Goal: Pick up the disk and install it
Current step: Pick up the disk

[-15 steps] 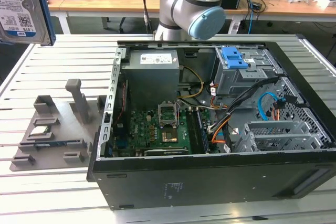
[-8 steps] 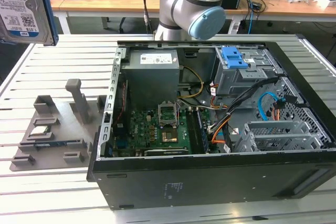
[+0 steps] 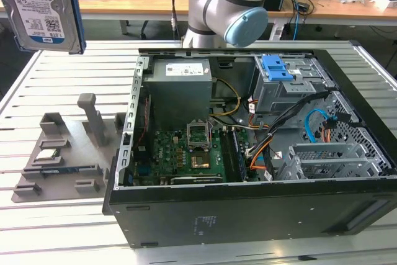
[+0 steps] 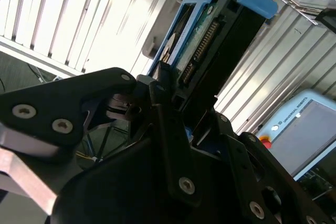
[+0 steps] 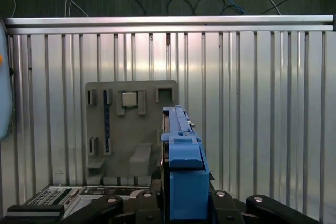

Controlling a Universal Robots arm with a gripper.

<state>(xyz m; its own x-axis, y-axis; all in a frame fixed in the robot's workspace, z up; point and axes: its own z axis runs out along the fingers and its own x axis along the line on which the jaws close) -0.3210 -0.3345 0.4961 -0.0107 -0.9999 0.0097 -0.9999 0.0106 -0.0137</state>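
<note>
The black tool [image 5: 184, 205] holds the flat silver blue-edged disk [image 3: 40, 10] up high, but it is not yet in the open black computer box [image 3: 248, 215].

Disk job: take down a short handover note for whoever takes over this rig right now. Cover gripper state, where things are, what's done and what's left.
Gripper: shut on the disk, which is clamped between its fingers in both wrist views.
Disk: held in the air above the slatted table, at the exterior view's upper left, on the grey fixture side and apart from the open computer case.
Done: the pick-up.
Left: the install; the disk is not yet in the case.
</note>
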